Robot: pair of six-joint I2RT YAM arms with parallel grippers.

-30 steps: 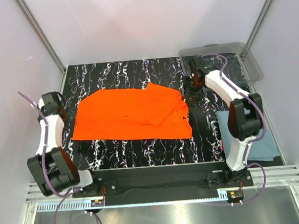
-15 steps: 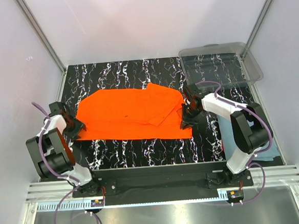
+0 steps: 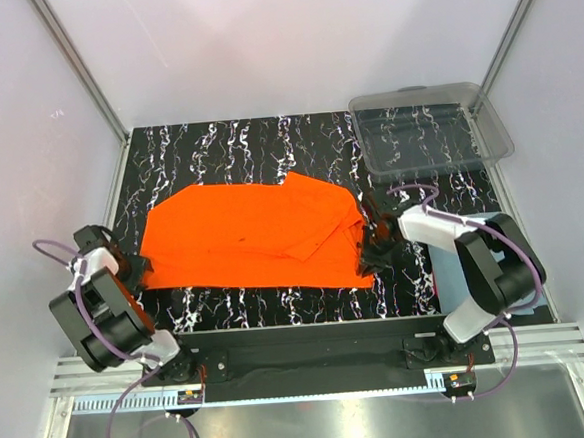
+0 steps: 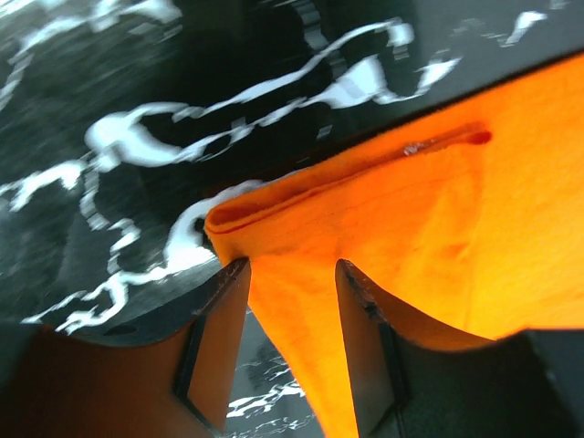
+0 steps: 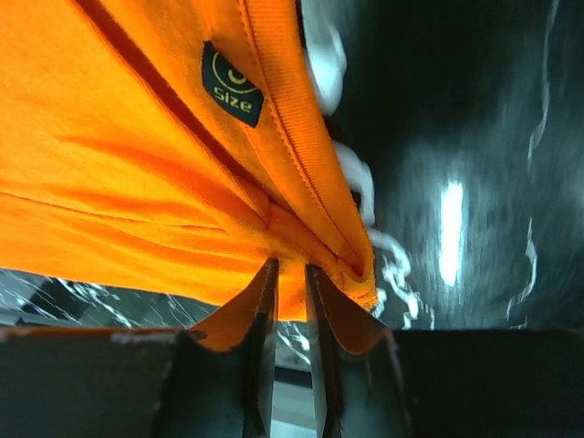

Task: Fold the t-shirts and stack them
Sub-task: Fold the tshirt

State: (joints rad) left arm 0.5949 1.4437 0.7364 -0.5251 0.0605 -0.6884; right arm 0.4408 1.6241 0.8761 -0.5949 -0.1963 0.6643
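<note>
When viewed from above, an orange shirt [image 3: 253,237] is seen spread mostly flat across a black table [image 3: 227,148] veined in white like marble. Its left edge is met by the left gripper [image 3: 133,273] and its right edge by the right gripper [image 3: 368,259]. A blue-grey shirt [image 3: 442,279] is laid on the table's right side, partly hidden under the right arm. A clear plastic bin [image 3: 431,124] is set at the far right corner.

At the left wrist, a folded, stitched hem of the soft orange shirt [image 4: 383,219] lies under the left gripper's [image 4: 292,319] open jaws.

At the right wrist, a ribbed orange seam lies by the right gripper's [image 5: 290,301] nearly closed jaws. A small dark label [image 5: 231,84] marked "size" is sewn nearby.
</note>
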